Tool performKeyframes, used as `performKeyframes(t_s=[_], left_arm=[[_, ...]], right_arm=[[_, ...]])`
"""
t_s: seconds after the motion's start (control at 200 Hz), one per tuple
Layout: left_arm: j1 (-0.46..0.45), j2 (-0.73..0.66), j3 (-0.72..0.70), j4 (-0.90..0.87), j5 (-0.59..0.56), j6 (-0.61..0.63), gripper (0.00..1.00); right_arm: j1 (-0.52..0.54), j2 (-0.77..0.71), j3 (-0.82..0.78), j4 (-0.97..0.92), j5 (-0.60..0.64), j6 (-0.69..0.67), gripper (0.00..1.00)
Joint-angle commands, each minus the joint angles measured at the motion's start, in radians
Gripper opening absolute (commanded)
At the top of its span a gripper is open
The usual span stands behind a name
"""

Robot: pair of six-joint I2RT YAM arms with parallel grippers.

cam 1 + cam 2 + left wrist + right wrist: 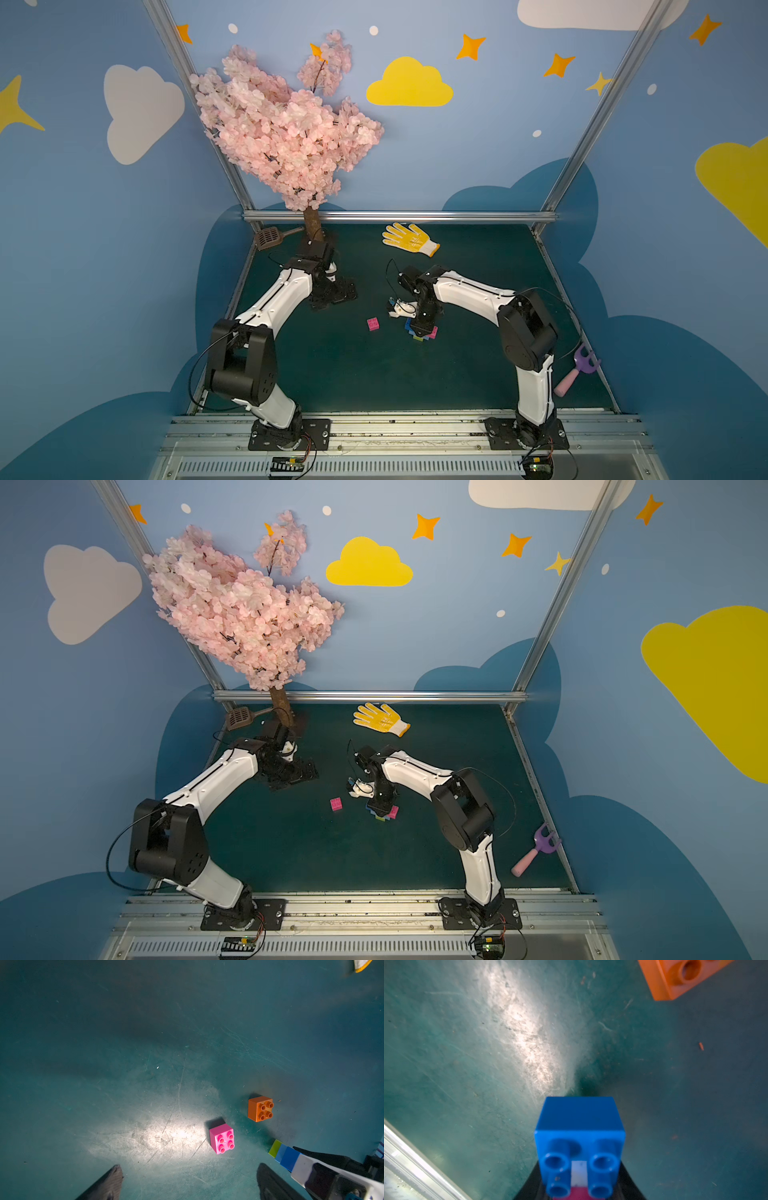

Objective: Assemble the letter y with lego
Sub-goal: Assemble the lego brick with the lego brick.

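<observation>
A pink blossom tree stood at a back corner of the green mat, with a brown scoop lying just beside its trunk. A yellow glove lay flat near the tree, along the back rail. A purple-and-pink toy rake lay well apart from the tree, at the mat's opposite side edge.

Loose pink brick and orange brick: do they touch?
Apart. The left wrist view shows bare mat between the pink brick and the orange brick.
</observation>
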Motion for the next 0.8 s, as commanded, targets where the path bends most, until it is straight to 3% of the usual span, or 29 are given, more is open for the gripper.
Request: performKeyframes(t_s=[0.0, 0.235, 0.796], left_arm=[[0.005, -0.002, -0.005, 0.002, 0.018, -0.006, 1.00], [0.005, -0.002, -0.007, 0.001, 0.016, -0.005, 1.00], [0.006, -0.004, -0.006, 0.002, 0.018, -0.006, 1.00]], right_arm=[[-0.003, -0.016, -0.020, -0.012, 0.063, 0.015, 0.00], [0.003, -0.014, -0.011, -0.013, 0.148, 0.035, 0.00], [0.036, 0.018, -0.082, 0.055, 0.119, 0.099, 0.00]])
